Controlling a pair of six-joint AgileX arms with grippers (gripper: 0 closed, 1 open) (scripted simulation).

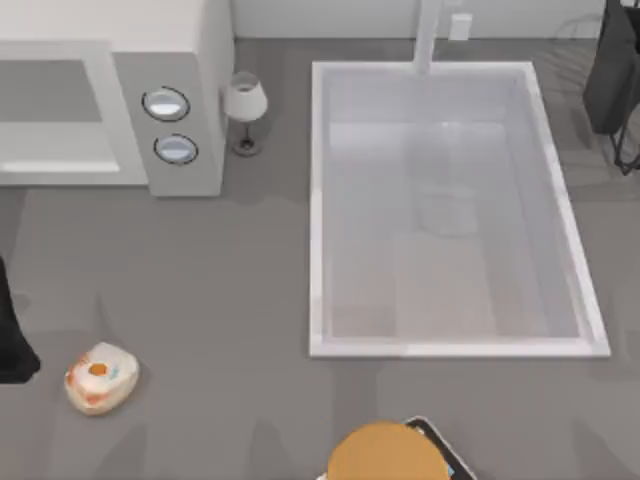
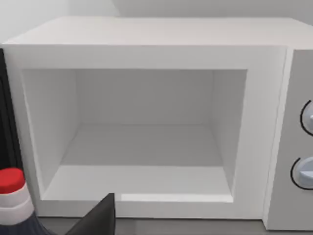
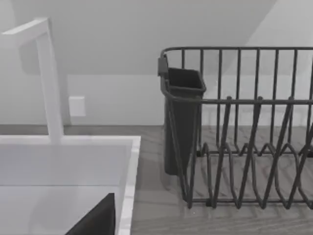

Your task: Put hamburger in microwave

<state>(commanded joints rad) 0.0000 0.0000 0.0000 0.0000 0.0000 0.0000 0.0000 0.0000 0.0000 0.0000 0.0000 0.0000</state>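
The hamburger [image 1: 101, 377] lay on the table [image 1: 220, 300] at about eight o'clock in the top view, well apart from the microwave [image 1: 110, 110] at ten o'clock, whose cavity [image 2: 142, 142] stood open and bare. The left arm [image 1: 12, 340] showed as a dark shape at the left edge, just beside the hamburger; whether either pincer was apart or together I could not tell. The pick-up looked not yet begun. Done well, it would mean closing gently across the bun's round sides, then lifting clear before swinging toward the cavity.
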